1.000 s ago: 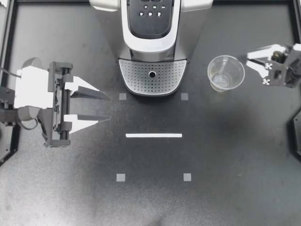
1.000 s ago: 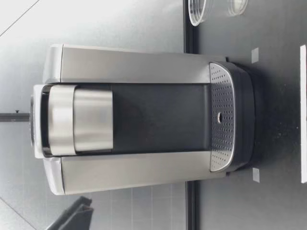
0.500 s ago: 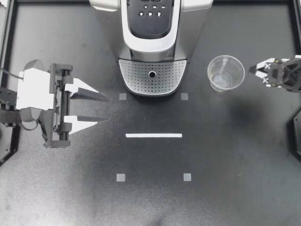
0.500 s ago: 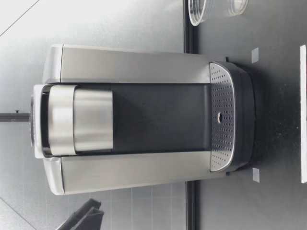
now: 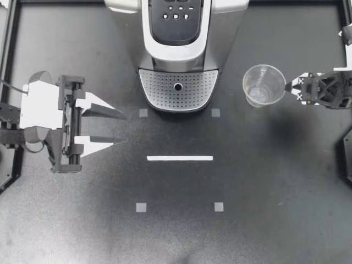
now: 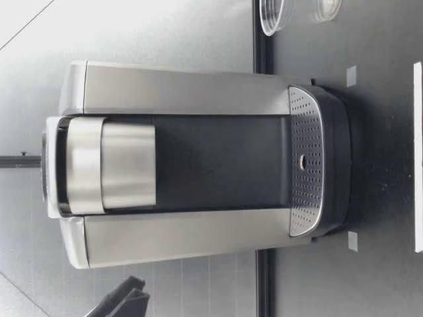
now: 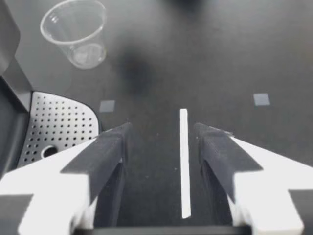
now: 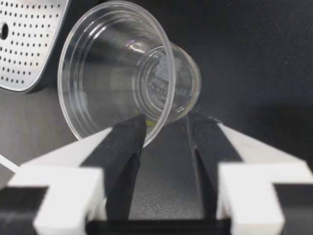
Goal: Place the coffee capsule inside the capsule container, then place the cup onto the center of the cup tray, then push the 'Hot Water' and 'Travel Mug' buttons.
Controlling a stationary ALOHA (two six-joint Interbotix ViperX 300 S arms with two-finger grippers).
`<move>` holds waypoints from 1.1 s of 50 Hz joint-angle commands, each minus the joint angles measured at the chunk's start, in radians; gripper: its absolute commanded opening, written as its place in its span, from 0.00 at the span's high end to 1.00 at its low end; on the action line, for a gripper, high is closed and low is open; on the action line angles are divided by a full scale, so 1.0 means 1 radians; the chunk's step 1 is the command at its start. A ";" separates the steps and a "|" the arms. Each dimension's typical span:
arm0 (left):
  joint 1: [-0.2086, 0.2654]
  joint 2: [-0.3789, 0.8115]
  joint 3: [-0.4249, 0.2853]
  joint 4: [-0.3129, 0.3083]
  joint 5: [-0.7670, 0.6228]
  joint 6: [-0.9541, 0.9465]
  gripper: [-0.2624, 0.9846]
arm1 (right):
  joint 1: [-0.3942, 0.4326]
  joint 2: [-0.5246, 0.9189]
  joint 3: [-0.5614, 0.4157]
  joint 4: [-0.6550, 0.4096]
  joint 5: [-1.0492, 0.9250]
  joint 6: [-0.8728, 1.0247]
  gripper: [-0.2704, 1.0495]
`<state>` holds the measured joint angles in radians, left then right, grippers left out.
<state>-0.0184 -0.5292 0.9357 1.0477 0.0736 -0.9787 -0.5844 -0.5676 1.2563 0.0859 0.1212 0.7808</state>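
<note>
A clear plastic cup stands upright on the black table, right of the coffee machine. My right gripper is open at the cup's right side. In the right wrist view its fingertips reach the cup, whose rim sits just ahead of them, and nothing is clamped. My left gripper hovers open and empty at the left; in its own view the fingers frame bare table. The perforated cup tray carries nothing. The button panel sits on the machine's top. No capsule shows in any view.
A white tape strip and small grey square markers lie in front of the machine. In the low view the machine fills the middle, with the cup beside it. A black frame borders the table.
My right gripper has turned on its wrist, spread its fingers and moved in against the cup's right side. My left arm has barely shifted.
</note>
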 commanded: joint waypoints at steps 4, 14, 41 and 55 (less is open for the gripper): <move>0.002 -0.006 -0.009 0.000 -0.005 0.002 0.43 | -0.006 0.015 -0.026 -0.002 -0.021 -0.003 0.44; 0.003 -0.006 -0.009 0.000 -0.005 0.002 0.43 | -0.006 0.049 -0.029 -0.002 -0.041 -0.003 0.44; 0.002 -0.006 -0.006 -0.002 -0.003 0.002 0.43 | -0.006 0.123 -0.064 -0.003 -0.037 -0.006 0.56; 0.003 -0.006 -0.002 -0.002 -0.005 0.002 0.43 | 0.000 0.094 -0.064 -0.002 -0.038 -0.002 0.70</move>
<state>-0.0184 -0.5277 0.9449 1.0477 0.0736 -0.9787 -0.5829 -0.4556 1.2134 0.0844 0.0874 0.7777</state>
